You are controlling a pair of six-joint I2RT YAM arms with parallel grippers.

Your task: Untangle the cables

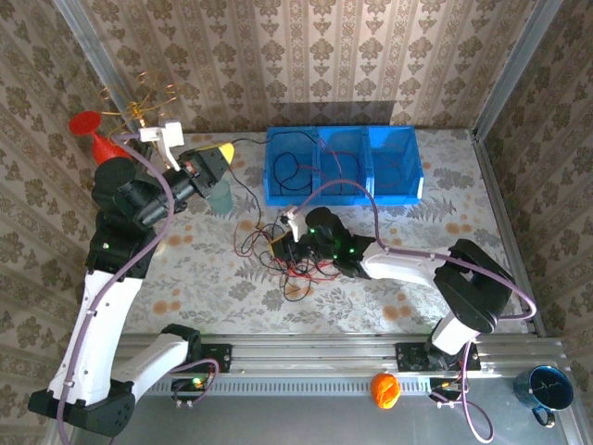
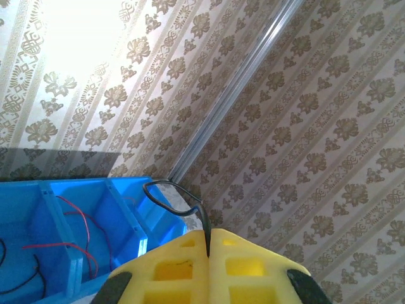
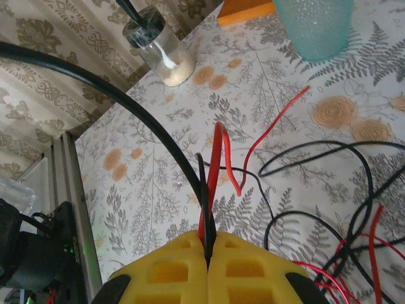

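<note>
The cables [image 1: 289,261], thin red and black wires, lie tangled on the floral table in front of the blue bin [image 1: 394,191]. My right gripper [image 1: 285,243] is held above this tangle. Its yellow fingers [image 3: 253,266] are shut on a black cable [image 3: 204,183] and a red cable [image 3: 215,155] together. My left gripper [image 1: 225,151] is lifted at the back left, shut on a single black cable [image 2: 183,206] that loops out from its tip. More red and black wires lie inside the bin's compartments [image 2: 63,221].
A teal cup [image 1: 220,197] stands just below the left gripper, and also shows in the right wrist view [image 3: 313,25] beside a small glass jar [image 3: 158,47]. A red funnel [image 1: 93,134] sits at the back left. An orange ball [image 1: 384,389] and a blue mug [image 1: 547,389] rest by the front rail.
</note>
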